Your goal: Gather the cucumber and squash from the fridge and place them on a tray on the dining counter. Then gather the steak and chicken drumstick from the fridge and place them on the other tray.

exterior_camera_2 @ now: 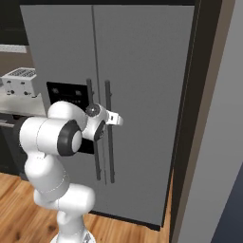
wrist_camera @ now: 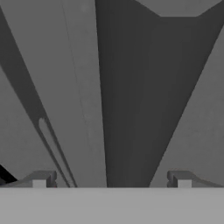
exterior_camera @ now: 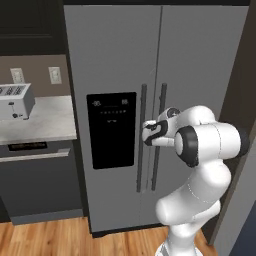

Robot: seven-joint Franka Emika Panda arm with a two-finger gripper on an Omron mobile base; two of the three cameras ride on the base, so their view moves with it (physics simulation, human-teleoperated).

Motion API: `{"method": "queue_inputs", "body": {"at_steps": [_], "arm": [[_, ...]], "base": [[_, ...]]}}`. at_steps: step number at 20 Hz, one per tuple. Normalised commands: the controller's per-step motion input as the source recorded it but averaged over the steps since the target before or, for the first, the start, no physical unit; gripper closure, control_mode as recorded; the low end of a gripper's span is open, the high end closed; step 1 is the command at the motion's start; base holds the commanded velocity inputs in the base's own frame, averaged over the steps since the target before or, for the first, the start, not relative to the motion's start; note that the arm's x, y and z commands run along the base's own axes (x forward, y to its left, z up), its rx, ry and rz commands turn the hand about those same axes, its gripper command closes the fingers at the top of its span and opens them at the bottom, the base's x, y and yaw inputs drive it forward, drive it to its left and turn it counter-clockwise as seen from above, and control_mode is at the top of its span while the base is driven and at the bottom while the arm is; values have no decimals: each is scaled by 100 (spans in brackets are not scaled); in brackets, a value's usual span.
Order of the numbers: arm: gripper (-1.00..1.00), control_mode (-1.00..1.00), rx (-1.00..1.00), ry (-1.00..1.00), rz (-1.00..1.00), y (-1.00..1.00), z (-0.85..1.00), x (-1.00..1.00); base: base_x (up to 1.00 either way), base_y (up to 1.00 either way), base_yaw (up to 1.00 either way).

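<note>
Here, facing the fridge [exterior_camera: 120, 65], tall and grey, both doors closed, seam running down the middle between two dark vertical handles. Black dispenser panel [exterior_camera: 111, 129] set in the left door, at about the height of the hand. Arm raised in front of the doors, elbow bent, forearm reaching toward the handles. Gripper [exterior_camera: 146, 133] at the handles in the left base view, level with the middle of their length; in the right base view the gripper [exterior_camera_2: 116, 119] sits just in front of the right handle [exterior_camera_2: 109, 130], with the left handle [exterior_camera_2: 92, 128] partly hidden behind the wrist. Contact with the handle: cannot tell from either base view. Seen along the hand, a dark vertical bar of handle [wrist_camera: 131, 100] standing between the two fingertips [wrist_camera: 183, 179], one tip low at each side of it and well apart. Claw released, jaws spread wide, nothing grasped. Grey door surface to either side of the bar in that view, and a second, thinner dark line slanting at the left. To the left of the fridge, a pale counter [exterior_camera: 50, 120] carrying a silver toaster [exterior_camera: 15, 101], two wall sockets above it, a dark appliance front below. Wooden floor [exterior_camera: 45, 237] at the bottom.
</note>
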Motion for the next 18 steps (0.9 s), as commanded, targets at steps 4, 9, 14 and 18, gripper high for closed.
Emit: {"method": "queue_inputs", "body": {"at_steps": [4, 9, 14, 18], "arm": [[100, -100, 0, -6, 0, -3, -33, 30], [100, -100, 0, -6, 0, -2, -41, 39], [100, -100, 13, 4, 0, -60, -11, 32], [100, -100, 25, 3, -6, -100, -6, -26]], "base": [[0, 0, 0], [0, 0, 0], [0, 0, 0], [0, 0, 0]]}}
